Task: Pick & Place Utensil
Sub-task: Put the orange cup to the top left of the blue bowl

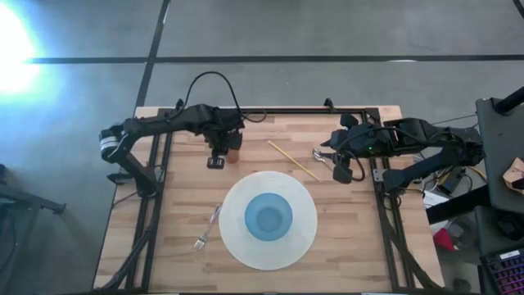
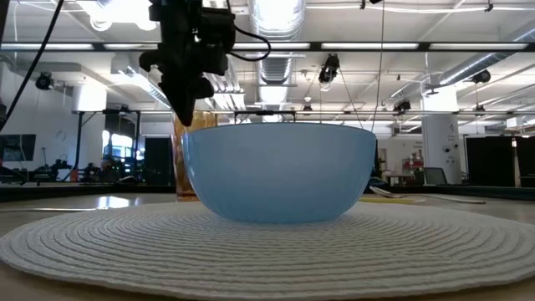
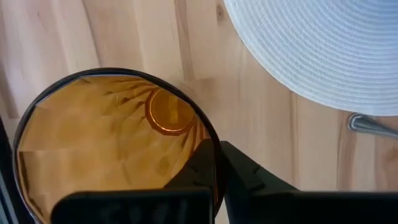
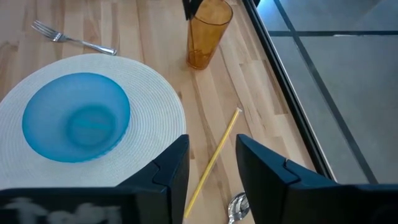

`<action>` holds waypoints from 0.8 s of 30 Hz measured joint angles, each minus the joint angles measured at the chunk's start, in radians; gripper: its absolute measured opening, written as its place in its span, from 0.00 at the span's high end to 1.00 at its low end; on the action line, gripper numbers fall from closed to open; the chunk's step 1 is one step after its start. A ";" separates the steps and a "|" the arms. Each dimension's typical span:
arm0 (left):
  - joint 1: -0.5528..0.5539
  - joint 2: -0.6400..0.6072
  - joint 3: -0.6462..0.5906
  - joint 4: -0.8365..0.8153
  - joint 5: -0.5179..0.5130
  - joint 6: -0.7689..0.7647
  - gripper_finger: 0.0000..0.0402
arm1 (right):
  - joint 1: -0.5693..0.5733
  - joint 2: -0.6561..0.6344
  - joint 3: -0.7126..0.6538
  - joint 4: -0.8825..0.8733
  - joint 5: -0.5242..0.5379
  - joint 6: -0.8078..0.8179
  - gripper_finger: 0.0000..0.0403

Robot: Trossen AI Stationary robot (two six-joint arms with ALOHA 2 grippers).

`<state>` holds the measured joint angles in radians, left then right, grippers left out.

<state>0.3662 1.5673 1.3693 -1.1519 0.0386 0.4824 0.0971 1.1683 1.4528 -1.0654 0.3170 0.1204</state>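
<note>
Upper centre of the high view: the left gripper (image 1: pixel 219 151) is seen clamped on the rim of an amber glass (image 1: pixel 232 152), one finger inside the wall and one outside, as the left wrist view confirms at its lower middle (image 3: pixel 208 177). Right of centre, the right gripper (image 1: pixel 342 170) is held above the wood table (image 1: pixel 360 238) with fingers parted and nothing between them; a spoon (image 1: pixel 321 155) lies just beside it and a thin yellow stick (image 1: pixel 293 160) runs diagonally toward the white placemat (image 1: pixel 304 233). A blue bowl (image 1: pixel 268 218) sits mid-mat, and a fork (image 1: pixel 207 227) lies at the mat's left edge, lower left of frame. Risks judged from here: a rim pinch on smooth glass is narrow, so the glass may tip or slip if lifted fast or swung. A descent by the right gripper could catch the stick instead of the spoon, or push the spoon off flat. Which utensil is intended cannot be told.
</note>
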 joint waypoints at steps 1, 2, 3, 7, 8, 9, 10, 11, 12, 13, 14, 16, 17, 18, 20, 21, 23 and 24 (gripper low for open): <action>-0.004 0.000 0.000 0.000 -0.001 0.000 0.98 | 0.000 0.000 0.000 0.000 0.000 0.001 0.70; -0.009 -0.001 0.000 -0.001 -0.002 0.000 0.99 | 0.000 0.000 0.000 0.000 0.000 0.001 0.70; -0.015 -0.002 0.000 -0.002 -0.004 0.000 0.99 | 0.000 0.000 0.000 0.000 0.000 0.001 0.70; -0.053 -0.027 -0.001 -0.020 -0.004 -0.017 0.99 | 0.000 0.000 0.000 0.000 0.000 0.003 0.71; -0.064 -0.037 -0.001 -0.026 -0.007 -0.028 0.99 | 0.000 0.000 0.000 0.000 0.000 0.003 0.71; -0.075 -0.049 -0.001 -0.034 -0.010 -0.042 0.99 | 0.000 0.000 0.000 0.000 0.000 0.003 0.71; -0.085 -0.061 -0.001 -0.045 -0.013 -0.061 0.99 | 0.000 0.000 0.000 0.000 0.000 0.003 0.71; -0.096 -0.074 -0.001 -0.054 -0.017 -0.075 0.99 | 0.000 0.000 0.000 0.000 0.000 0.003 0.71; -0.109 -0.087 -0.001 -0.059 -0.022 -0.094 0.99 | 0.000 0.000 0.000 0.000 0.000 0.003 0.71; -0.122 -0.101 -0.001 -0.064 -0.024 -0.116 0.99 | 0.000 0.000 0.000 0.000 0.000 0.003 0.70; -0.135 -0.116 -0.001 -0.072 -0.022 -0.137 0.99 | 0.001 0.000 0.000 0.000 0.000 0.005 0.70; -0.167 -0.142 -0.001 -0.092 -0.030 -0.187 1.00 | 0.001 0.000 0.000 0.000 0.000 0.014 0.69; -0.186 -0.153 -0.002 -0.100 -0.041 -0.211 1.00 | 0.001 0.000 0.000 0.000 0.000 0.019 0.69; -0.207 -0.164 -0.004 -0.106 -0.055 -0.237 1.00 | 0.001 0.000 0.000 0.000 -0.001 0.025 0.69; -0.253 -0.186 -0.021 -0.106 -0.080 -0.288 1.00 | 0.001 0.000 0.000 0.000 -0.001 0.035 0.69; -0.277 -0.195 -0.034 -0.106 -0.082 -0.313 1.00 | 0.001 0.000 0.000 0.000 -0.001 0.037 0.69; -0.323 -0.210 -0.065 -0.107 -0.085 -0.365 1.00 | 0.001 0.000 0.000 0.000 -0.001 0.037 0.70; -0.344 -0.214 -0.082 -0.107 -0.087 -0.391 1.00 | 0.001 0.000 0.000 0.000 -0.001 0.037 0.70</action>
<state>0.0218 1.3528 1.2875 -1.2584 -0.0479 0.0916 0.0978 1.1683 1.4528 -1.0653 0.3161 0.1576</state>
